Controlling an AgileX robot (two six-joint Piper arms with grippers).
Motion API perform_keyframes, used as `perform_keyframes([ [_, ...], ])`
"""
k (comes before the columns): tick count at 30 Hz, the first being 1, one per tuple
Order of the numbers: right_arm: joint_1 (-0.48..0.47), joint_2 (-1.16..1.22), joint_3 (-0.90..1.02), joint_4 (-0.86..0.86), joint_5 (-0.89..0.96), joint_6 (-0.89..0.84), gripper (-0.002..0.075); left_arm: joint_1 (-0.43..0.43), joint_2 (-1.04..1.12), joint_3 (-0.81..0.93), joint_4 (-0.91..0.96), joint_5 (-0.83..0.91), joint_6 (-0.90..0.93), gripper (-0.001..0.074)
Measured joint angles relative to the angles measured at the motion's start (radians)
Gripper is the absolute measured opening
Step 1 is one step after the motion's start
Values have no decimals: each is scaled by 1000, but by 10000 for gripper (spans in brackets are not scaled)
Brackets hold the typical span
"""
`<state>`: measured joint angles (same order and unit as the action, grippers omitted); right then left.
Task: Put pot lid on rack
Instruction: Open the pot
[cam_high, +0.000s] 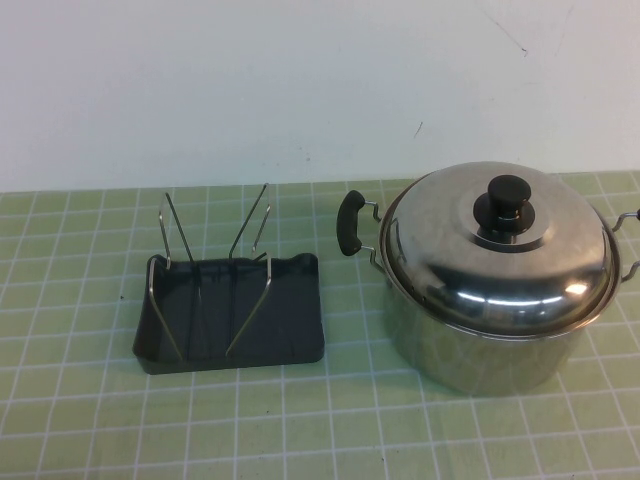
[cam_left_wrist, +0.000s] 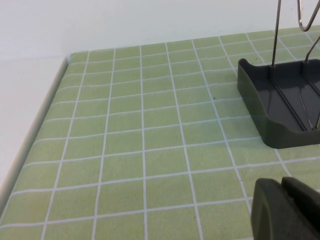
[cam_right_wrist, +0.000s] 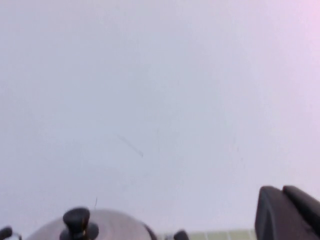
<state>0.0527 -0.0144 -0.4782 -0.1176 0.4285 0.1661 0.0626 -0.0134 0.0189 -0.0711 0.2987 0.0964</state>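
The shiny steel pot lid (cam_high: 450, 262) with a black knob (cam_high: 505, 200) sits on the steel pot (cam_high: 470, 350) at the right of the table. The dark grey rack (cam_high: 300, 335), with thin wire uprights (cam_high: 250, 240), stands at centre left. Neither gripper shows in the high view. My left gripper (cam_left_wrist: 282, 187) is shut and empty, low over the mat, in front of the rack (cam_left_wrist: 260, 105). My right gripper (cam_right_wrist: 283, 192) is shut and empty, held away from the lid (cam_right_wrist: 112, 225), whose knob (cam_right_wrist: 76, 220) shows low in the right wrist view.
The table is covered by a green grid mat (cam_high: 320, 420). A white wall (cam_high: 300, 90) runs behind it. The mat's left edge meets a white surface (cam_left_wrist: 25, 110). The pot's black side handle (cam_high: 350, 222) points toward the rack.
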Motion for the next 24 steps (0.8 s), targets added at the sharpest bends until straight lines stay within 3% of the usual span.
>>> perform_keyframes([
  [10,0,-2,76,22,-119,-25,-1,0,0,0,0,0,0,-2],
  [18,0,186,36,431,-173,-566,-1,0,0,0,0,0,0,-2],
  [24,44,413,-13,364,-251,-509,25,0,0,0,0,0,0,-2],
])
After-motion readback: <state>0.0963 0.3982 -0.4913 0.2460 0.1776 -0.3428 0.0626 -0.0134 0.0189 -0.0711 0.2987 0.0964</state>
